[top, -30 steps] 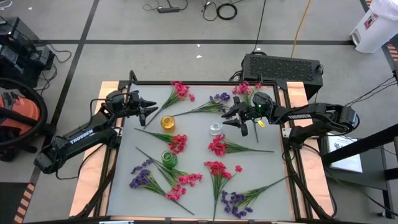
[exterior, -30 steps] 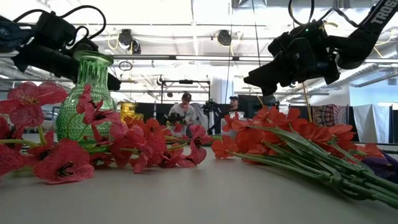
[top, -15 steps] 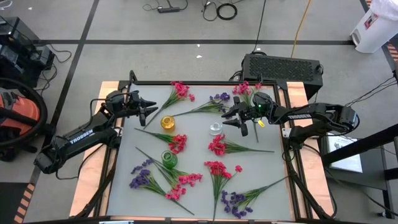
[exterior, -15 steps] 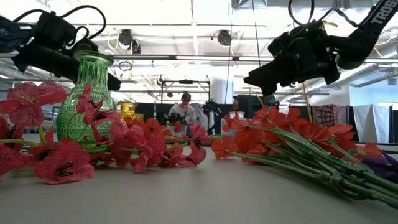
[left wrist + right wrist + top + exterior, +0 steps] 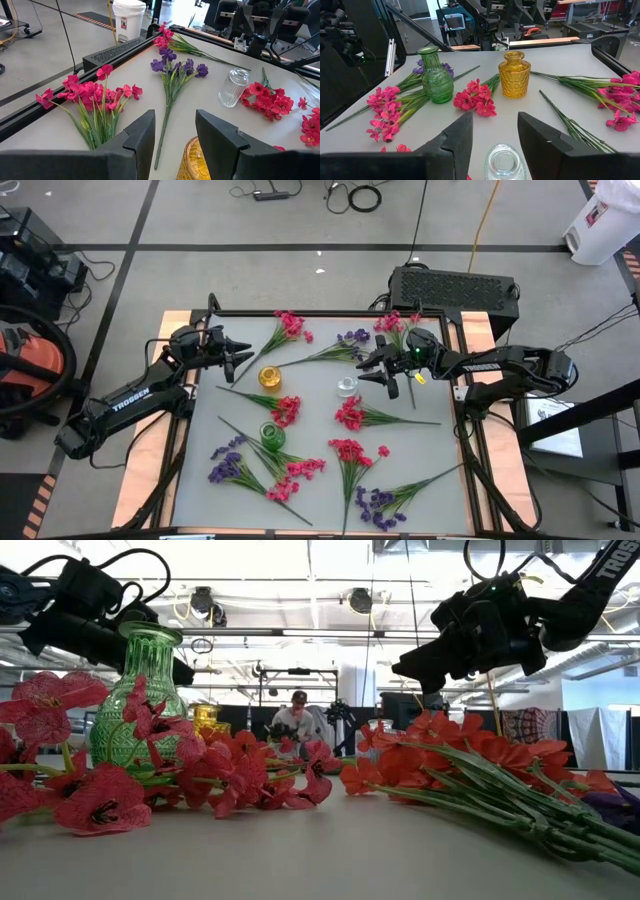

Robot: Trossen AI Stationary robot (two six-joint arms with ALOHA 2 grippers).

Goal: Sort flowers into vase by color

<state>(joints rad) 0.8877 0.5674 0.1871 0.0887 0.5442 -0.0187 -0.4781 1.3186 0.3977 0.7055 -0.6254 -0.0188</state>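
Pink and purple flowers lie flat, scattered over the grey table [image 5: 440, 445]: a pink sprig [image 5: 288, 326] and a purple sprig [image 5: 350, 340] at the far side, pink ones [image 5: 350, 450] mid-table, purple ones [image 5: 228, 465] near the front. Three vases stand upright: yellow [image 5: 269, 377], clear [image 5: 346, 387], green [image 5: 272, 436]. My left gripper [image 5: 243, 352] hangs open above the table's far left, just left of the yellow vase [image 5: 200, 162]. My right gripper [image 5: 368, 367] hangs open just right of the clear vase [image 5: 502, 162]. Neither touches anything.
A black frame rail [image 5: 330, 313] runs along the table's far edge, with a black box [image 5: 455, 285] behind it. More pink sprigs [image 5: 395, 323] lie at the far right. In the low view, people stand in the room beyond the table [image 5: 298, 720].
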